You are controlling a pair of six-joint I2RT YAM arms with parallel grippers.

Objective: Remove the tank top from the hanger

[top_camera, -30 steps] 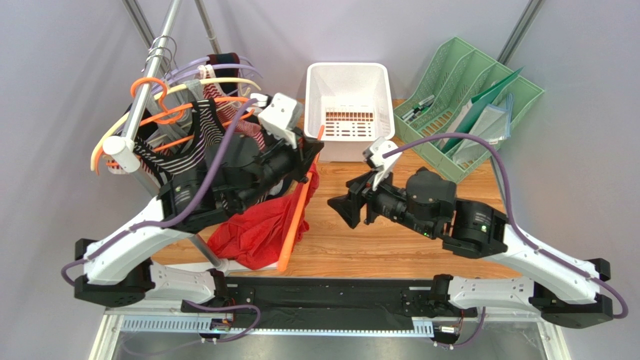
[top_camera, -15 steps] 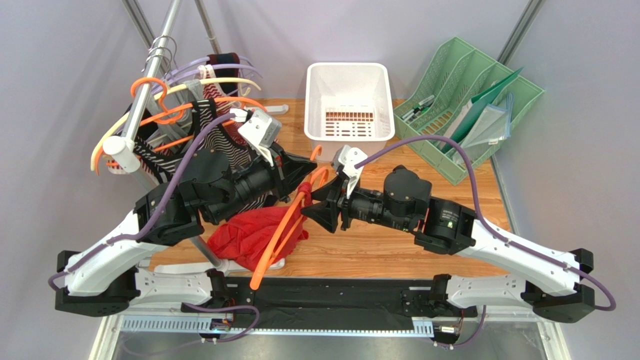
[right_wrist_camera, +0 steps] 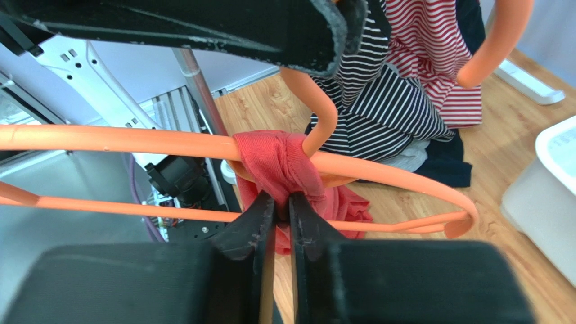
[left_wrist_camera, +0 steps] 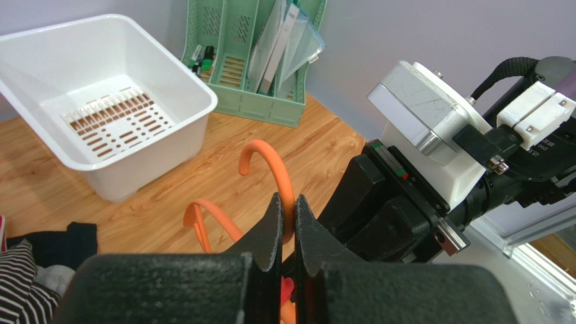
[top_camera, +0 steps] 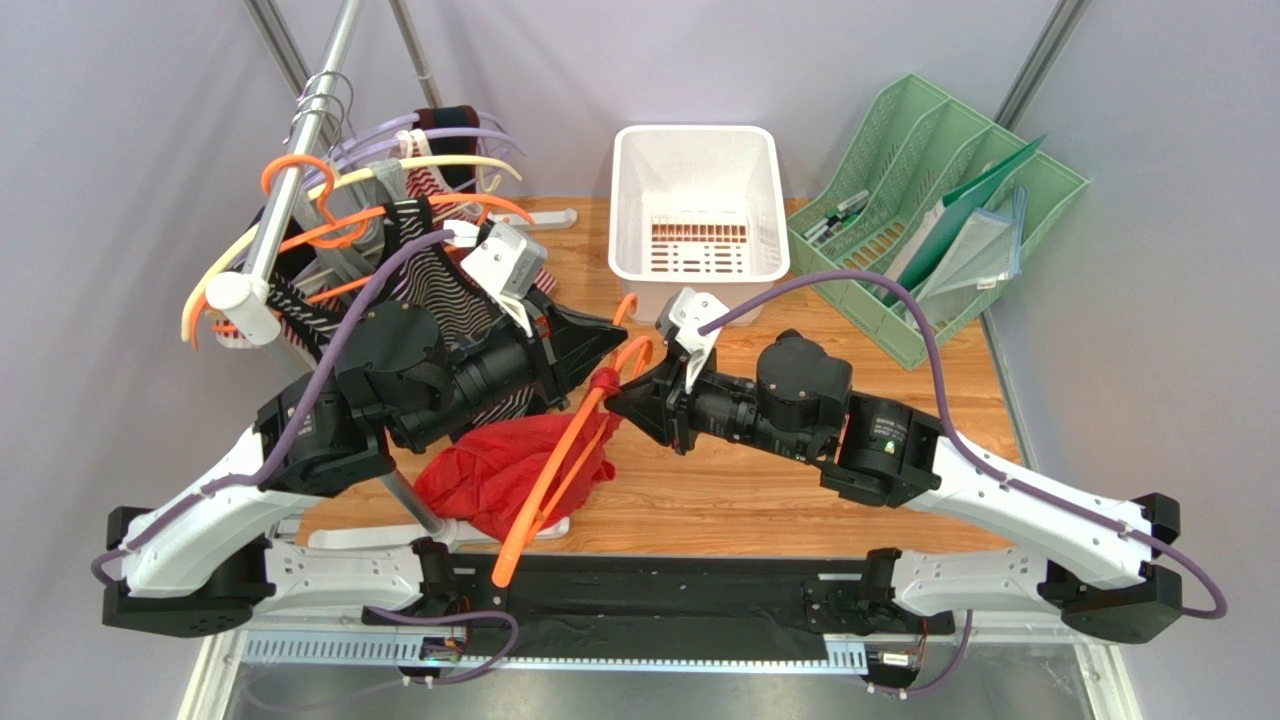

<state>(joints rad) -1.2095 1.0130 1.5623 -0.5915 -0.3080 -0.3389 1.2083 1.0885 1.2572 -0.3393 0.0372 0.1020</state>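
Note:
A red tank top (top_camera: 496,473) hangs bunched from an orange hanger (top_camera: 559,465) that slants down toward the table's near edge. My left gripper (top_camera: 613,342) is shut on the hanger's hook; in the left wrist view the hook (left_wrist_camera: 270,158) curls up from between the left gripper's (left_wrist_camera: 288,202) tips. My right gripper (top_camera: 619,398) meets the hanger from the right. In the right wrist view the right gripper (right_wrist_camera: 282,200) is shut on the tank top's red strap (right_wrist_camera: 277,162), which wraps over the hanger's bar (right_wrist_camera: 135,140).
A clothes rack (top_camera: 301,165) at the back left carries several hangers and striped garments (top_camera: 436,285). A white basket (top_camera: 631,165) stands at the back centre and a green file organiser (top_camera: 962,195) at the back right. The rack's pole (right_wrist_camera: 196,88) stands to the left of the hanger.
My right gripper moved left to the hanger and closed on the red strap. The left arm swung the hanger nearer, its hook still gripped.

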